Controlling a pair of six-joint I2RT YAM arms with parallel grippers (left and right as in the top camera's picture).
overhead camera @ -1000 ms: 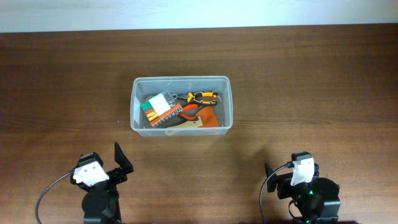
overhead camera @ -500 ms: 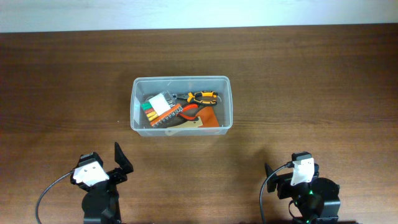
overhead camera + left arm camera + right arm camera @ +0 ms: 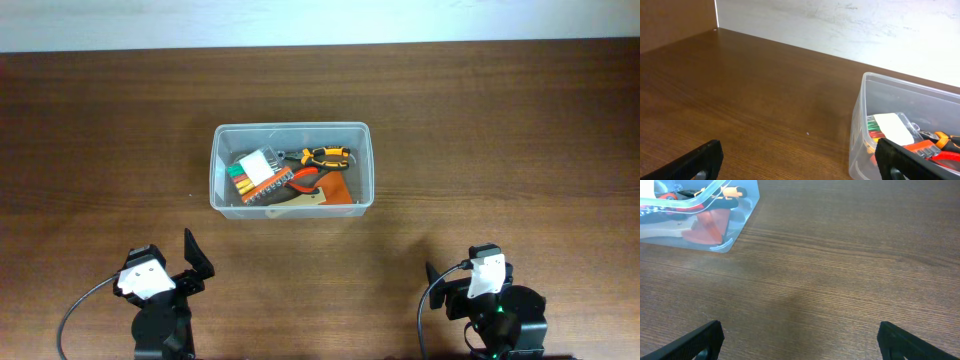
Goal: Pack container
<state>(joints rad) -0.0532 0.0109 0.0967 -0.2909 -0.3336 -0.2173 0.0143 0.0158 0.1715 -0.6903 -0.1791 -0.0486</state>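
The clear plastic container [image 3: 364, 170] stands at the table's middle. Inside it lie orange-and-black pliers [image 3: 322, 156], a bit set with coloured pieces [image 3: 258, 172], and an orange-and-tan tool [image 3: 320, 192]. It also shows in the left wrist view [image 3: 862, 130] at the right and in the right wrist view [image 3: 747, 210] at the top left. My left gripper [image 3: 800, 162] is open and empty near the front left edge, well short of the container. My right gripper [image 3: 799, 340] is open and empty at the front right, over bare wood.
The brown wooden table [image 3: 500, 130] runs to a pale wall at the far edge [image 3: 840, 25]. Both arm bases sit at the front edge, the left one [image 3: 155, 300] and the right one [image 3: 490, 305].
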